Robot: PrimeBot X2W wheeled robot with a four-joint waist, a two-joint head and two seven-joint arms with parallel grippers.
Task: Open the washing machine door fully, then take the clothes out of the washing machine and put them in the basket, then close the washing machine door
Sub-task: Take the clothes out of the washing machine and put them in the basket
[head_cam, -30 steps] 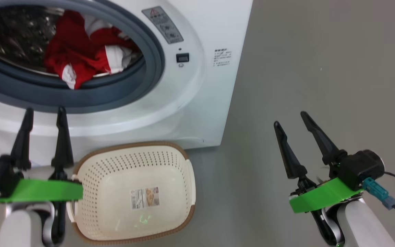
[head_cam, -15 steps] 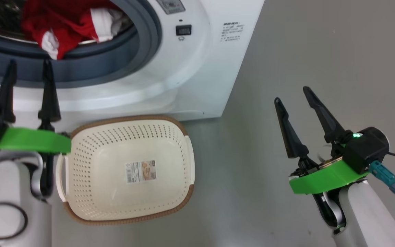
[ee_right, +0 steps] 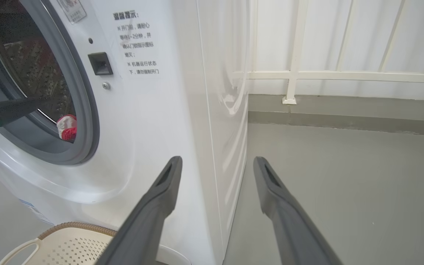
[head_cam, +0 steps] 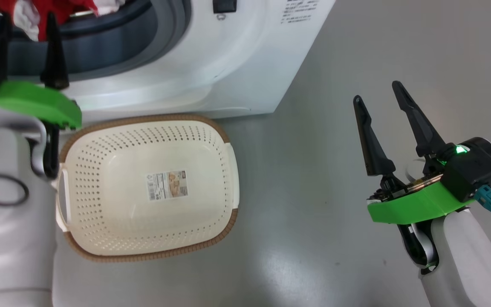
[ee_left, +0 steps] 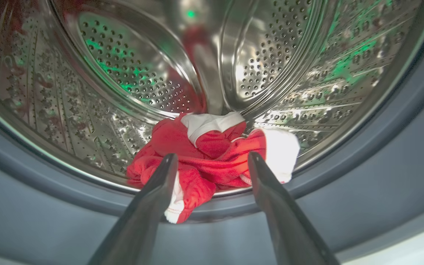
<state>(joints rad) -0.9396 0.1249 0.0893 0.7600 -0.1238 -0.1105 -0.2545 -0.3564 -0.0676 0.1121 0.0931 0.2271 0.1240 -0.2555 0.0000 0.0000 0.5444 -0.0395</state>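
Left wrist view: the left gripper (ee_left: 211,156), fingers spread apart and holding nothing, points into the washing machine (ee_left: 399,176) at the clothes (ee_left: 168,138), a red-and-white heap lying at the drum's front lip. In the head view the basket (head_cam: 100,170) stands empty on the floor (head_cam: 313,213) just before the machine; the right gripper (head_cam: 376,91), also spread and empty, hovers well to its right.

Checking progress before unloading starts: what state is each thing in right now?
Washer: mouth uncovered, drum loaded.
Clothes: heaped at the drum's front lip, not gripped.
Basket: upright on the floor, empty.
Left gripper: open, aimed at the clothes.
Right gripper: open, empty, above the floor.
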